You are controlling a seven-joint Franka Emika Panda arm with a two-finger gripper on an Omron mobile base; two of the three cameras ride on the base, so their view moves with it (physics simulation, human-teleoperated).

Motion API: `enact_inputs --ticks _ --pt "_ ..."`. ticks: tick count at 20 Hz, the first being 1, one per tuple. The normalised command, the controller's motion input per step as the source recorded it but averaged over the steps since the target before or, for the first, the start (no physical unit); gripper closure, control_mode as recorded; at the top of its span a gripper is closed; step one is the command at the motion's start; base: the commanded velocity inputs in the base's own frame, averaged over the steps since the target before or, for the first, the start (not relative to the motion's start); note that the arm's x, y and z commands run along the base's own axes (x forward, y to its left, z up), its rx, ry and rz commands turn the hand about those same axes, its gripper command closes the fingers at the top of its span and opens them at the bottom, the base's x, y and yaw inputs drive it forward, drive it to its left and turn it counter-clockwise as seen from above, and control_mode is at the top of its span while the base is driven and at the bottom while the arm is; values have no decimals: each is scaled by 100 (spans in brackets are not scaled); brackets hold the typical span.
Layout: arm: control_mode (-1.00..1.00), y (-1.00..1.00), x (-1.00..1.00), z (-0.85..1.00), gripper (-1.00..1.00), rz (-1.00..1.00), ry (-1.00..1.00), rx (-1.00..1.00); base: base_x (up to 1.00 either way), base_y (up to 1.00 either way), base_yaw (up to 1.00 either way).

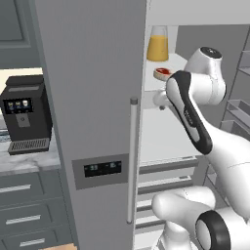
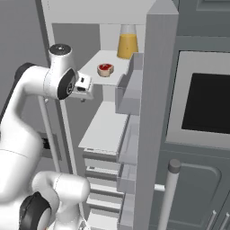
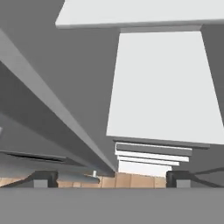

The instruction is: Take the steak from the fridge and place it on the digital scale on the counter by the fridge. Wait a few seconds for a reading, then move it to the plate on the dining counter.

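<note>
The fridge [image 1: 93, 97] has its left door shut and its right side open onto white shelves. The steak [image 1: 162, 73] [image 2: 105, 69], a small red slab with a pale rim, lies on the upper shelf near its front edge. My gripper [image 2: 83, 95] [image 1: 160, 102] hangs in front of that shelf, a little below and short of the steak, pointing down. In the hand view the gripper [image 3: 109, 179] is open over the floor in front of a lower white shelf [image 3: 162, 87], with nothing between its widely spaced fingertips [image 3: 41, 179]. The digital scale, the plate and the dining counter are out of view.
A jug of orange juice [image 1: 157, 44] [image 2: 127, 42] stands behind the steak. The open right door [image 2: 134, 90] carries grey bins. A black coffee machine [image 1: 24, 114] sits on the marble counter [image 1: 29, 160] left of the fridge. A built-in oven [image 2: 206, 103] is on the right.
</note>
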Motion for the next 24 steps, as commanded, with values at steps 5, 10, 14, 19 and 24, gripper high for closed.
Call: enact_inputs --ticks 5,10,14,19,24 --pt "-100 -14 32 54 -100 -3 -8 -10 0 0 0" --pt "-100 -46 48 35 -100 -3 0 -13 0 0 0" --pt "-100 -43 51 38 -100 0 0 -6 0 0 0" --pt "-100 -11 43 10 -100 4 -2 0 0 0 0" --pt "-100 -15 63 -5 -100 4 0 0 0 0 0"
